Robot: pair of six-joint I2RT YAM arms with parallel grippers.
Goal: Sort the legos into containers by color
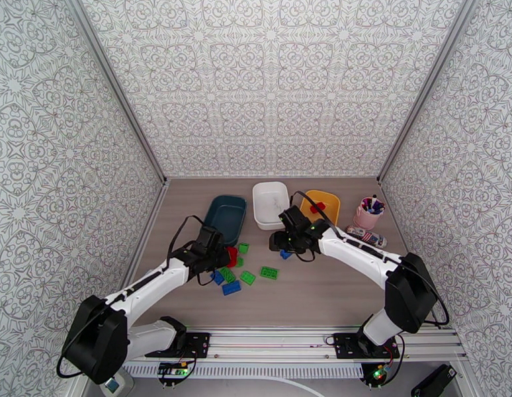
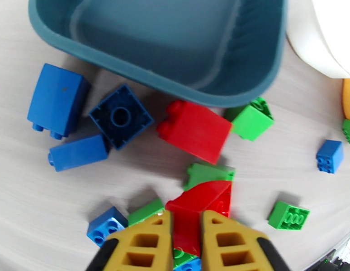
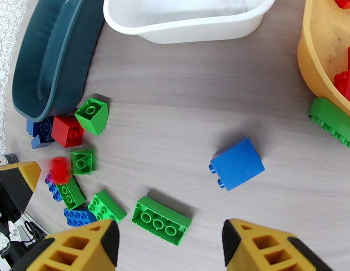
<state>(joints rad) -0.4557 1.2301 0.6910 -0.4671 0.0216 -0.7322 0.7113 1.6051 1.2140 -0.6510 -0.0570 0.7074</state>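
The left gripper (image 2: 186,231) pinches a red brick (image 2: 200,206) by the teal tub (image 2: 220,98); the right gripper (image 3: 169,235) hangs, jaws wide, near a blue brick (image 3: 237,163).

One red lego (image 3: 60,170), blurred

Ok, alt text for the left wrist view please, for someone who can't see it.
The left gripper is shut on a red lego among other legos in blue, green and red, scattered on the table. The dark teal tub lies just beyond them, with no legos in the part shown.
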